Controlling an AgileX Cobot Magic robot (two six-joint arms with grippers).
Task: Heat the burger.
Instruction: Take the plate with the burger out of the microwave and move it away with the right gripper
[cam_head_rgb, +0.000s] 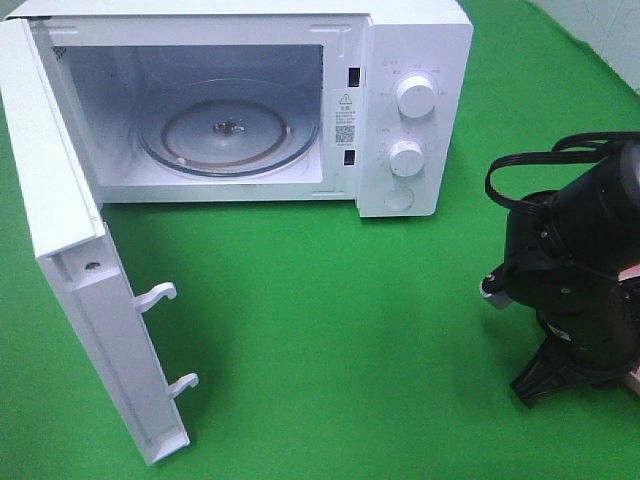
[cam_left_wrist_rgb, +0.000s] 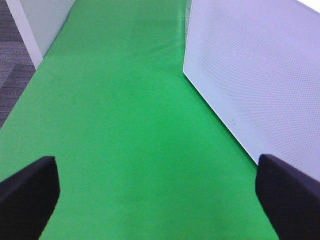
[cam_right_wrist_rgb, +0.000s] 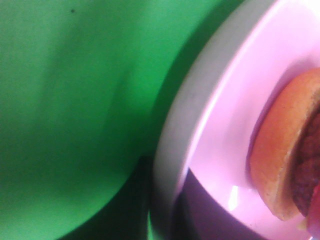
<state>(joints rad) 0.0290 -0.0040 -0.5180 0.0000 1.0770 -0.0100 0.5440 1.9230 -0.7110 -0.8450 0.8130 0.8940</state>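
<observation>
Left jaws stand wide apart over bare green tabletop (cam_left_wrist_rgb: 125, 150), beside the microwave door (cam_left_wrist_rgb: 260, 75); right jaws are clamped on the pink plate (cam_right_wrist_rgb: 210, 125), which carries the burger (cam_right_wrist_rgb: 285, 150); from above, the microwave (cam_head_rgb: 400, 60) gapes, turntable (cam_head_rgb: 230, 130) bare; best keep the plate level and clear the door (cam_head_rgb: 90, 330) going in.

A bright green cloth (cam_head_rgb: 330, 330) covers the tabletop under even light. Behind it, at the far right corner, stands a pale tiled wall (cam_head_rgb: 600, 30). Beside the tabletop lies grey carpet floor (cam_left_wrist_rgb: 12, 75).
</observation>
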